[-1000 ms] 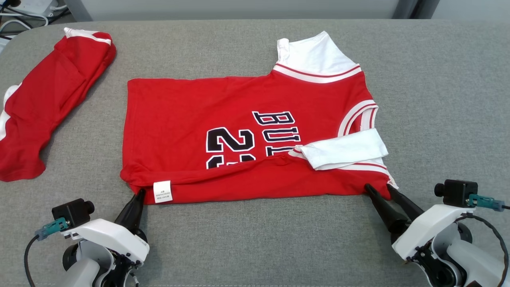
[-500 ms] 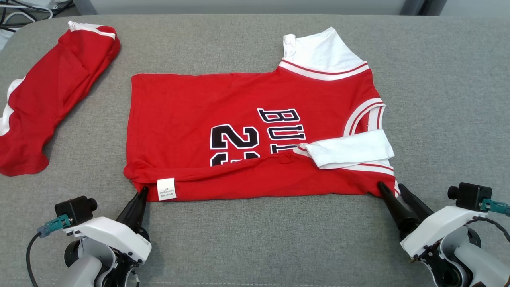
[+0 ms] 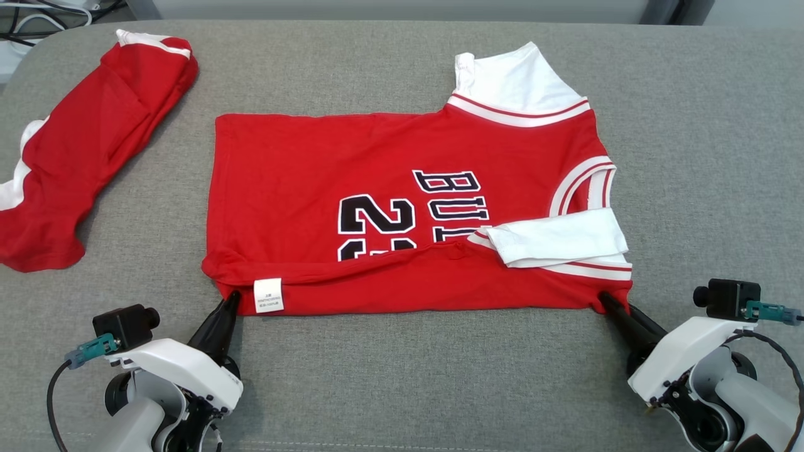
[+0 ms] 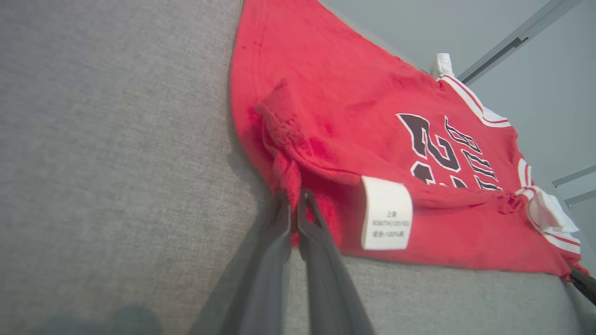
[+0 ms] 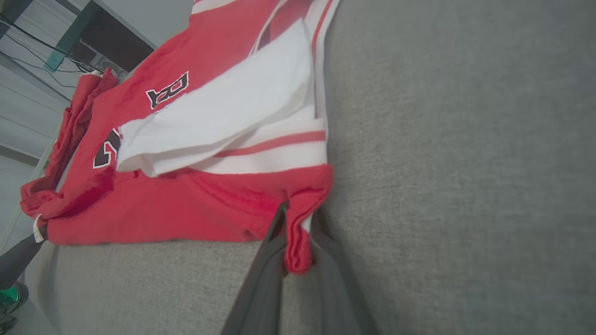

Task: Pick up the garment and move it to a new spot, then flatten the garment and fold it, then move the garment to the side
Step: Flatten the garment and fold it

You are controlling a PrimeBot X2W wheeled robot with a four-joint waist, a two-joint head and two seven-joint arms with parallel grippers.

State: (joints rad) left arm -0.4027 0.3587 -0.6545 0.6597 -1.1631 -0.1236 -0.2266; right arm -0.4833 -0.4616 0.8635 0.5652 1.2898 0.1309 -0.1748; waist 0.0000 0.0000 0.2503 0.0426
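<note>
The garment [image 3: 377, 207], a red jersey with black numbers and white sleeves, lies spread on the grey table [image 3: 408, 376], its near edge folded over. A white label [image 3: 268, 295] hangs at the near left corner. My left gripper [image 3: 231, 300] is shut on that corner; in the left wrist view red cloth [image 4: 349, 116] is pinched between the fingers of the left gripper [image 4: 293, 200]. My right gripper [image 3: 606, 300] is shut on the near right corner. The right wrist view shows the right gripper [image 5: 298, 218] clamping a fold of the garment [image 5: 186, 200].
A second red garment [image 3: 88, 138] lies bunched at the table's far left. One white sleeve [image 3: 559, 237] is folded over the jersey's right side. Cables [image 3: 38, 12] run beyond the far left corner. Bare grey surface stretches right of the jersey and along the near edge.
My right gripper's fingers have closed on the garment's near right corner. The left gripper keeps its grip. The head view has shifted a little.
</note>
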